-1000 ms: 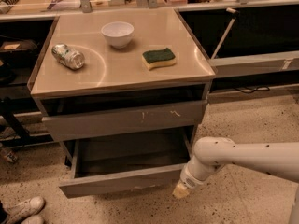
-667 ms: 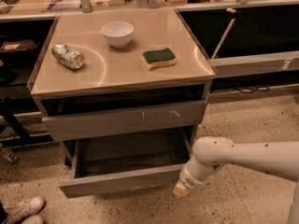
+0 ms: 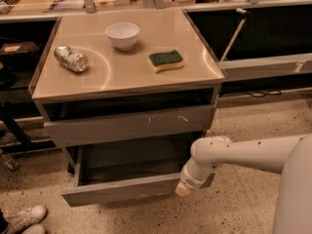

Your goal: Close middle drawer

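The middle drawer (image 3: 122, 189) is a wide grey box with a plain flat front. It is pulled well out of the cabinet, and its bare grey interior (image 3: 131, 161) shows. My gripper (image 3: 183, 188) is at the end of the white arm (image 3: 243, 154), which reaches in from the right. It is at the right end of the drawer's front panel, touching it or very close to it. Above it, the grey drawer front with pale scratch marks (image 3: 131, 124) stands slightly out from the cabinet.
On the cabinet top (image 3: 97, 79) are a white bowl (image 3: 122, 34), a crushed can (image 3: 71, 59) and a green-and-yellow sponge (image 3: 166, 61). A stick (image 3: 233, 33) leans at the right. Dark shelving stands on both sides. A white shoe (image 3: 24, 216) is on the speckled floor at lower left.
My gripper has moved slightly up and left, closer to the right end of the drawer front. The drawer is open about as far as before.
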### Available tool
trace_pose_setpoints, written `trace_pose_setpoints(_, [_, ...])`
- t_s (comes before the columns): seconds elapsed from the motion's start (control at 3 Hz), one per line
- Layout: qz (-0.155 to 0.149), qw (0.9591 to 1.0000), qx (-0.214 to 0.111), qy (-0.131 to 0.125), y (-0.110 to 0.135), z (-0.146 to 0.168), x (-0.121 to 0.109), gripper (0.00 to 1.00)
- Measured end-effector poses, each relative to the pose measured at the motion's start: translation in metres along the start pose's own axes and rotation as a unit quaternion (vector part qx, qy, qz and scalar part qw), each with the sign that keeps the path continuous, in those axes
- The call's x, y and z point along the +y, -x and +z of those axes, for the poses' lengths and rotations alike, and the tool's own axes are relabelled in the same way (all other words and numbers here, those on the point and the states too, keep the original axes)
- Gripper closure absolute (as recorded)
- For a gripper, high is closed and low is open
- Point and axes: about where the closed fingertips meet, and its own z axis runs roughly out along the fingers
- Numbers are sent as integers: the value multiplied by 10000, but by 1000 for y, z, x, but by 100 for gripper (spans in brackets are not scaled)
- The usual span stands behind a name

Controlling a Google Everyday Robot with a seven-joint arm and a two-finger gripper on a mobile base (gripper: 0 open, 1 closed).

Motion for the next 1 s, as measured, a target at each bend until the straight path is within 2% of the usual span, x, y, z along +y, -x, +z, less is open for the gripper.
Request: trace_pose_setpoints(1.0, [-291, 9993, 117, -187, 30, 12, -28, 100])
